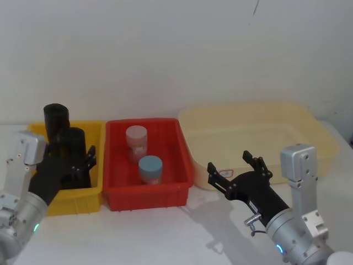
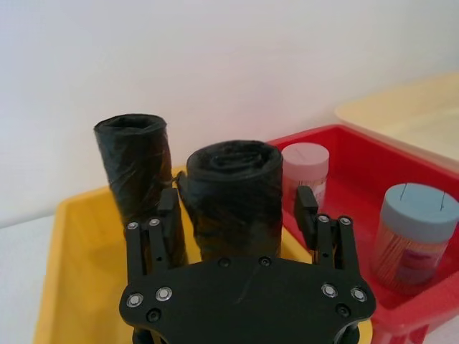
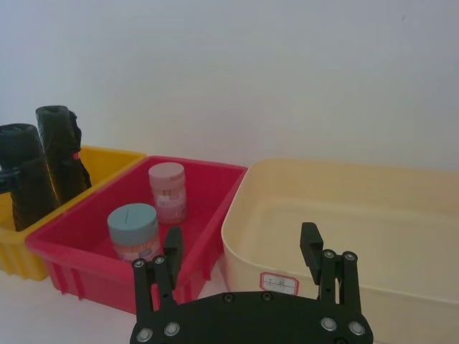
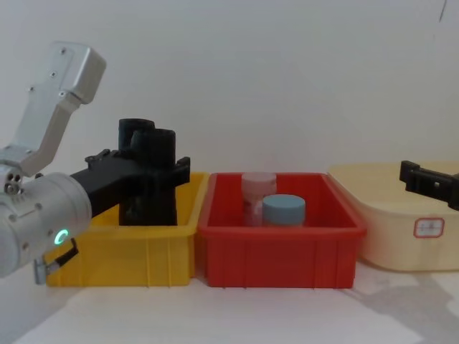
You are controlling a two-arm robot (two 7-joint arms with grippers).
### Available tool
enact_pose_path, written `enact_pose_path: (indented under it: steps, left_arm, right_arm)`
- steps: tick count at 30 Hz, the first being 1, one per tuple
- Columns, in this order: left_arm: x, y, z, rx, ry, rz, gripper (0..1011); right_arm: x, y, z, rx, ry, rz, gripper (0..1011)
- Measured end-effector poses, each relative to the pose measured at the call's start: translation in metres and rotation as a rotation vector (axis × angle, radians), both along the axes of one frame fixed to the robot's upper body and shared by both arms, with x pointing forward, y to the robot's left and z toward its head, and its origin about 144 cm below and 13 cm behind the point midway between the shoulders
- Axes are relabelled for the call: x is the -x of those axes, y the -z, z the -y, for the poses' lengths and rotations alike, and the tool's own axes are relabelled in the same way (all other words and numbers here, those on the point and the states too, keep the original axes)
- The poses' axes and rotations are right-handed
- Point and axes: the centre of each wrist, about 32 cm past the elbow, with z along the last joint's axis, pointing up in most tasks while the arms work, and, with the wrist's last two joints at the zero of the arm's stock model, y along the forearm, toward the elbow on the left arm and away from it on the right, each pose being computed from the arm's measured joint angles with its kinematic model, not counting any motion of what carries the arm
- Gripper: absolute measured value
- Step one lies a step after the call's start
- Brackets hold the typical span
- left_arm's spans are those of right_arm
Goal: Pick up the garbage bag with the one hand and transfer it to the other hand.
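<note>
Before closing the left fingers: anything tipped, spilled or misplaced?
Nothing stands out. The garbage bag and second roll stand upright in the yellow bin, with the left gripper open, its fingers straddling the bag. The blue-lidded jar and pinkish jar stand upright in the red bin. The right gripper hovers open before the cream tub.

left gripper [image 2: 237, 201] black, silver screws [image 2: 164, 293] | right gripper [image 3: 242, 235] black | wrist [image 4: 43, 208] silver, green light [image 4: 62, 236]

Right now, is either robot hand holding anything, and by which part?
Nothing is held. The left gripper has open jaws straddling the nearer matte black cylindrical garbage bag roll in the yellow bin; the right gripper is open, empty.
</note>
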Motion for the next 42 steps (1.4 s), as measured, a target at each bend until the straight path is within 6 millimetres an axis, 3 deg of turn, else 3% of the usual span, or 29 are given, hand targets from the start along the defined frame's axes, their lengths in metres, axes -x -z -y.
enact_pose_path:
  steps: [10, 14, 25, 31, 42]
  left_arm:
    - [-0.011, 0.001, 0.004, 0.05, 0.016, 0.007, 765]
    - [-0.014, 0.001, 0.004, 0.067, 0.022, 0.014, 610]
    - [-0.015, -0.01, 0.001, 0.052, 0.044, 0.031, 507]
    - [-0.017, -0.029, -0.003, -0.001, 0.085, 0.044, 474]
    - [-0.027, -0.083, -0.007, -0.111, 0.218, 0.105, 429]
  right_arm:
    - [0.0, 0.0, 0.0, 0.0, 0.0, 0.0, 1001]
    - [0.0, 0.0, 0.0, 0.0, 0.0, 0.0, 1001]
    - [0.0, 0.0, 0.0, 0.0, 0.0, 0.0, 1001]
    - [0.0, 0.0, 0.0, 0.0, 0.0, 0.0, 1001]
    - [0.0, 0.0, 0.0, 0.0, 0.0, 0.0, 1001]
